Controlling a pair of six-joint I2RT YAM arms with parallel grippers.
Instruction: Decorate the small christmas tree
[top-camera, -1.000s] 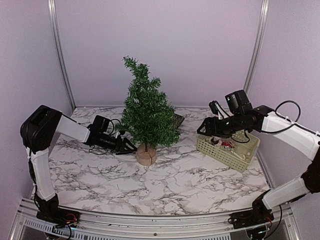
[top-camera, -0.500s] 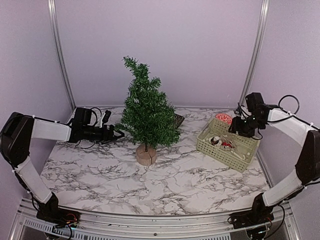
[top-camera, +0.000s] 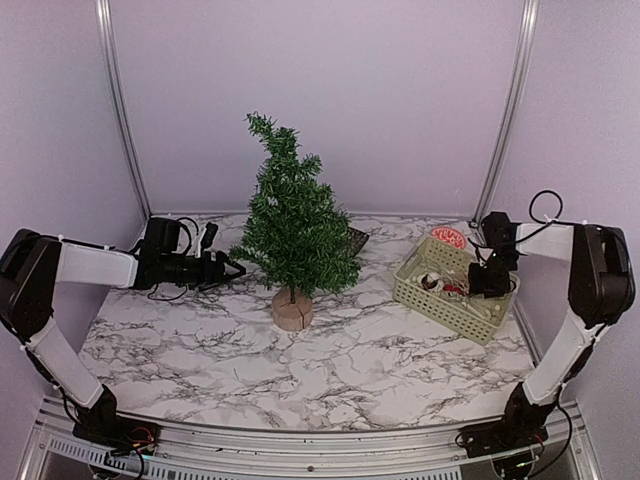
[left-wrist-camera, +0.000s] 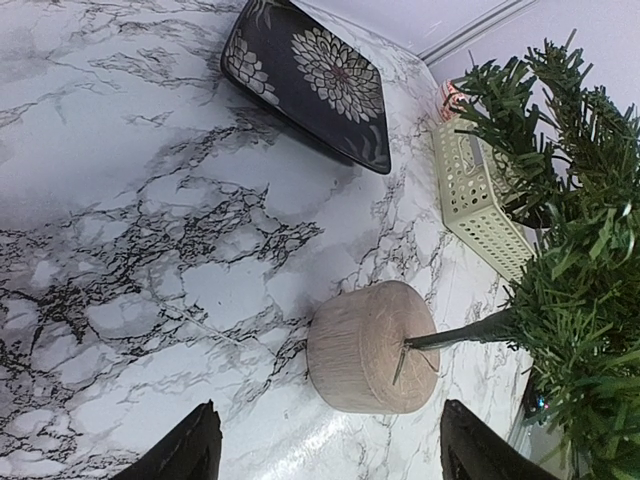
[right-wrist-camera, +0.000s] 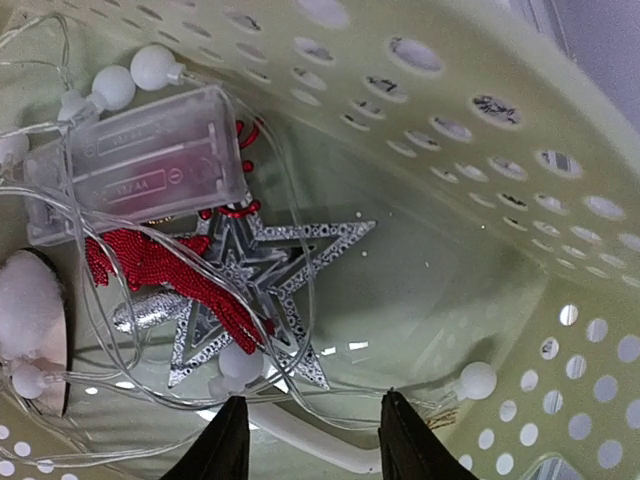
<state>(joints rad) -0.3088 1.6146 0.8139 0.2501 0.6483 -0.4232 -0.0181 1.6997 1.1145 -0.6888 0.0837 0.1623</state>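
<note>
My left gripper (left-wrist-camera: 330, 458) hangs spread wide and empty just left of the small christmas tree (top-camera: 295, 225), which stands upright mid-worktop (top-camera: 350, 370) on its log base (left-wrist-camera: 370, 345). My right gripper (right-wrist-camera: 315, 440), fingers partly apart and pinching nothing, sits inside the basket (top-camera: 440, 305), well to the tree's right, over a silver star (right-wrist-camera: 265, 290).

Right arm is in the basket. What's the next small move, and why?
Probably ease the right gripper slightly lower and close on the white cord of the light string. That cord crosses the gap between its open fingertips on the basket floor, while the silver star and the clear battery box lie farther ahead, tangled in wire.
</note>
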